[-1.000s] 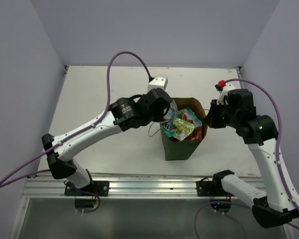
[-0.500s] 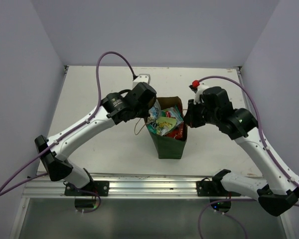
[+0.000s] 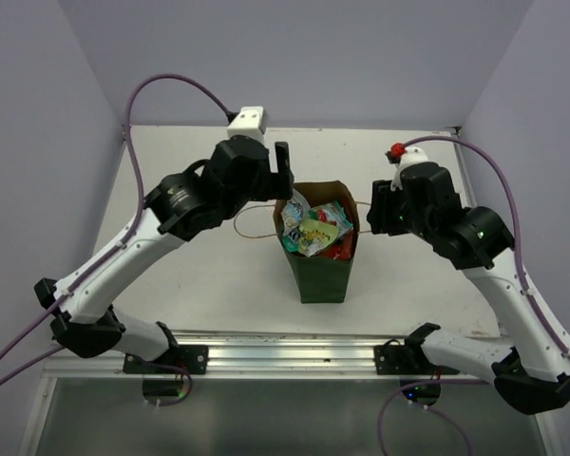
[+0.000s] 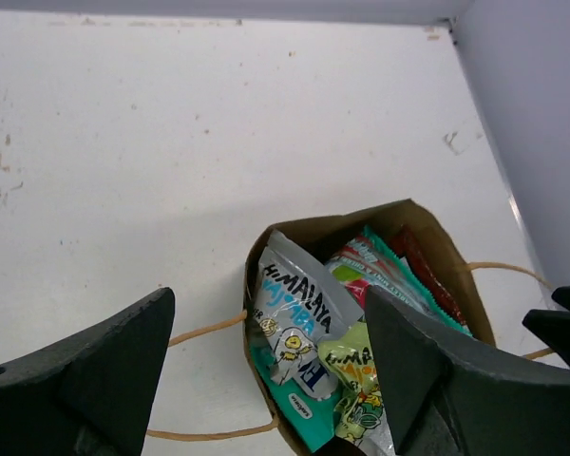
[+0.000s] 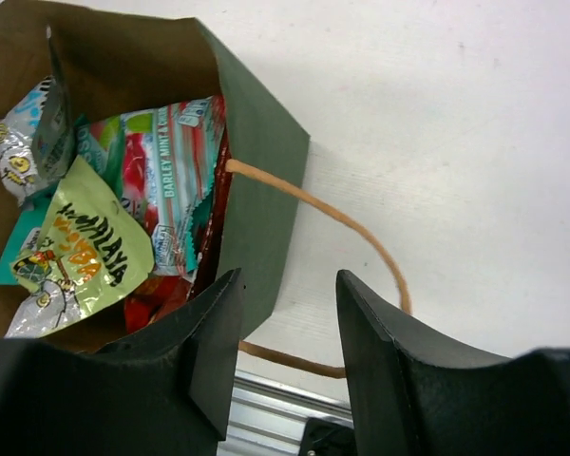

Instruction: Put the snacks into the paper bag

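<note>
Left gripper (image 4: 268, 318), right gripper (image 5: 287, 285) backing off bag (image 3: 321, 275), both opening, empty; snacks (image 3: 313, 233) sitting inside, task looking done.

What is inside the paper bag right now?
The paper bag holds a silver-blue packet, a light green packet and a mint-and-red packet. Anything beneath them is covered.

Your dark green paper bag (image 3: 320, 277) looks matt, brown kraft inside; crinkly snack packets (image 3: 313, 231) glossy, probably foil.
</note>
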Tool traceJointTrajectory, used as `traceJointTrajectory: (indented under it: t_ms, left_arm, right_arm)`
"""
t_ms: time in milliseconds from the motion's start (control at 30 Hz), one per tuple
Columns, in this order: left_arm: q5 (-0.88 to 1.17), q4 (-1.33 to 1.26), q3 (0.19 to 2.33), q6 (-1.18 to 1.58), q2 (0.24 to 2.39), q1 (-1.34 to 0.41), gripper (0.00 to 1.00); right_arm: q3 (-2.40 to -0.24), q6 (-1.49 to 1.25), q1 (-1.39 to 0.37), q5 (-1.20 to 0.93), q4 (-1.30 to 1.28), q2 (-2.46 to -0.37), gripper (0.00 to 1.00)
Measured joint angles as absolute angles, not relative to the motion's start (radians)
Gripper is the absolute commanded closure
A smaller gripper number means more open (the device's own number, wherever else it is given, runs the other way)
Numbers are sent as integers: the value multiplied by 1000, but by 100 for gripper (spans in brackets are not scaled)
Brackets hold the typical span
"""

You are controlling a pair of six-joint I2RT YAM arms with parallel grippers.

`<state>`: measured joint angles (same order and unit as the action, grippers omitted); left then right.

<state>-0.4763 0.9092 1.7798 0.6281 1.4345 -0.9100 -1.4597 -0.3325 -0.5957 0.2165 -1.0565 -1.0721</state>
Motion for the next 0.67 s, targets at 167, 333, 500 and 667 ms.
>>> traceJointTrajectory:
  t_ms: [167,333,500,667]
  left_arm:
    - [-546,864,1813,593,1325,-910,12]
    - [-634,859,1837,562,1239,-910,10]
    - [-686,861,1839,547,1219,-910,8]
    - [-717,863,1839,526,1217,-910,5]
  right_arm:
    - [-1467,-340,-596,326,-1102,-1036,39]
    - [-1487,-338,-596,436,-1126,-1001,36]
    - [-1494,-342,-596,517,-1150,-982,36]
    - [-1494,-358,-596,564,-1163,-981,36]
